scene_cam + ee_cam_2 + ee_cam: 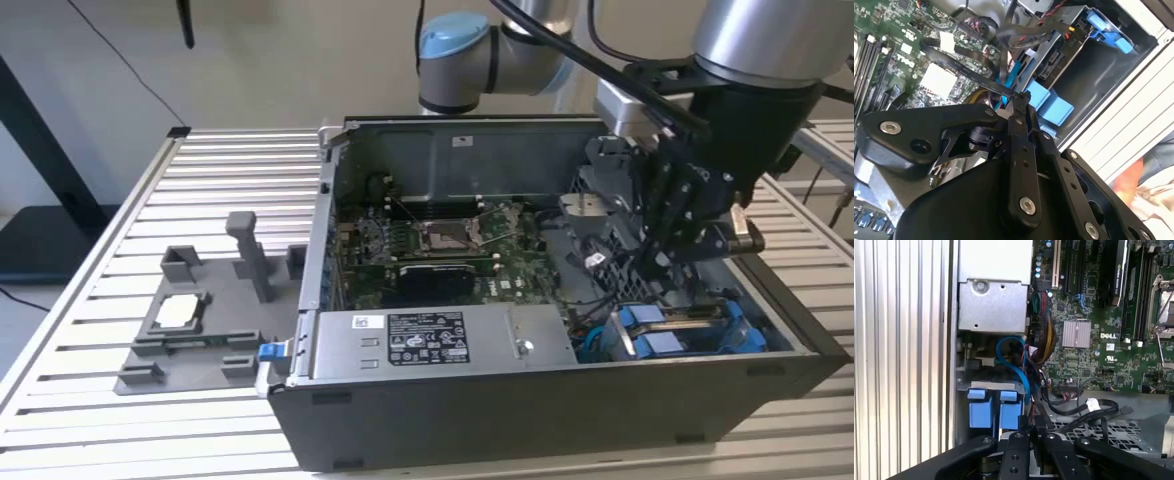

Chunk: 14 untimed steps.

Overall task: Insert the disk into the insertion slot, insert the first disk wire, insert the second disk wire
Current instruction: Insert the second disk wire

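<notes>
My gripper (pixel 653 270) reaches down into the open computer case (pixel 561 400) at the exterior view's right, just above the insertion slot (pixel 687 328), a grey bay with blue rails. In both wrist views the fingers are shut on the black end of a thin disk wire (pixel 979 77) (pixel 1034 422). The fingertips (pixel 1021 97) hover close to the bay's blue tabs (pixel 1051 105) (pixel 980 410). A dark flat body that looks like the disk (pixel 1056 60) lies inside the grey bay. Other black wires (pixel 1089 407) loop over the perforated metal beside the gripper.
The green motherboard (pixel 441 250) with its square silver socket (pixel 443 235) fills the case's middle. A silver power supply box (pixel 427 335) stands at the front. A blue cable (pixel 1016 367) curls beside the bay. On the slatted table stands a grey fixture (pixel 200 340).
</notes>
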Motion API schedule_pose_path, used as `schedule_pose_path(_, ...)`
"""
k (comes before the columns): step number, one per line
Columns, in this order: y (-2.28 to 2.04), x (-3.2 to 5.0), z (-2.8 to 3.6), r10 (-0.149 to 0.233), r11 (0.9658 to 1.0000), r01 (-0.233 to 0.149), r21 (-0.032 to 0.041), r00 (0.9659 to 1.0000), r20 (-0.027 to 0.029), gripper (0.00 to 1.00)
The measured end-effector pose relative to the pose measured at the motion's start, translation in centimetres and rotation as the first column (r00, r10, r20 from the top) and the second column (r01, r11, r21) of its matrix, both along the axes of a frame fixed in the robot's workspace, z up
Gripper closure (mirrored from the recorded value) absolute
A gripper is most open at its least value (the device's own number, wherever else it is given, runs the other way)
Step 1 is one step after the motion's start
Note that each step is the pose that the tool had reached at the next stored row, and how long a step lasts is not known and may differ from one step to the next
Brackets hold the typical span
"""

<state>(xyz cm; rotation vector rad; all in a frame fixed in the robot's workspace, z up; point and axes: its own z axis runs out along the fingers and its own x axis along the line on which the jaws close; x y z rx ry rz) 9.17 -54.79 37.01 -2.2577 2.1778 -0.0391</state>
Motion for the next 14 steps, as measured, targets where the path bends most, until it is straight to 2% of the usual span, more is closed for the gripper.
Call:
schedule_pose_path(5,-0.69,0.88,-0.46,0.000,1.0000,0.000,0.0000,1.0000,-0.0100,0.84)
schedule_pose_path(8,-0.86,1.44,-0.72,0.000,1.0000,0.000,0.0037,0.9999,-0.0110,0.84)
schedule_pose_path(12,-1.11,2.05,-1.03,0.000,0.9998,0.000,0.0200,0.9999,-0.0111,0.84)
schedule_pose_path(14,-1.25,2.33,-1.16,0.000,0.9995,0.000,0.0323,0.9999,-0.0111,0.84)
